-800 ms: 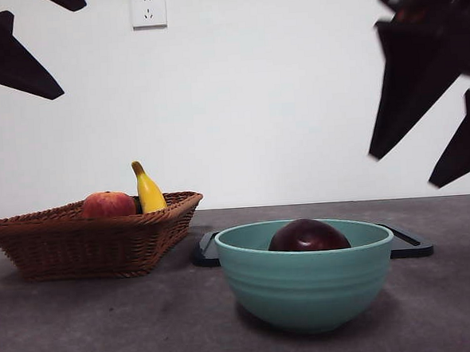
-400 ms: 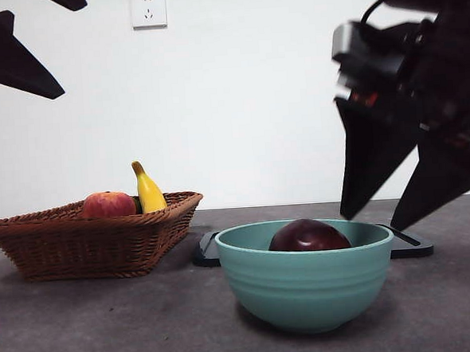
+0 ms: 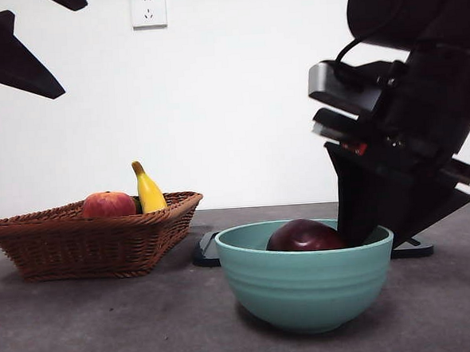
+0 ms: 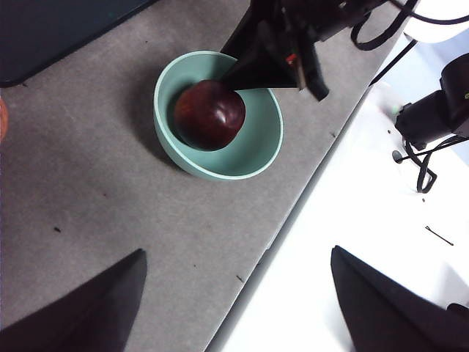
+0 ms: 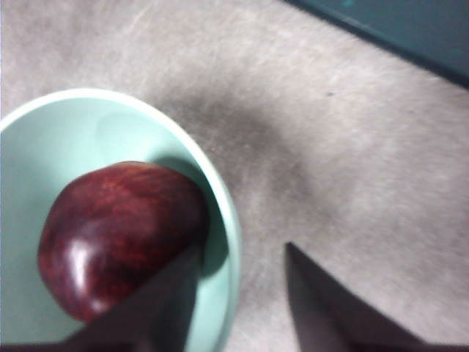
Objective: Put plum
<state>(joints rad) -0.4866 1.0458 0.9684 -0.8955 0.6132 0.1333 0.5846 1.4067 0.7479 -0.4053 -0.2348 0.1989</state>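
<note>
Right gripper open, one jaw inside the bowl against the plum, other outside the rim: looks offset, you'd clamp rim not fruit | plum sits in bowl, ungrasped | left gripper open, parked high, well clear.
</note>
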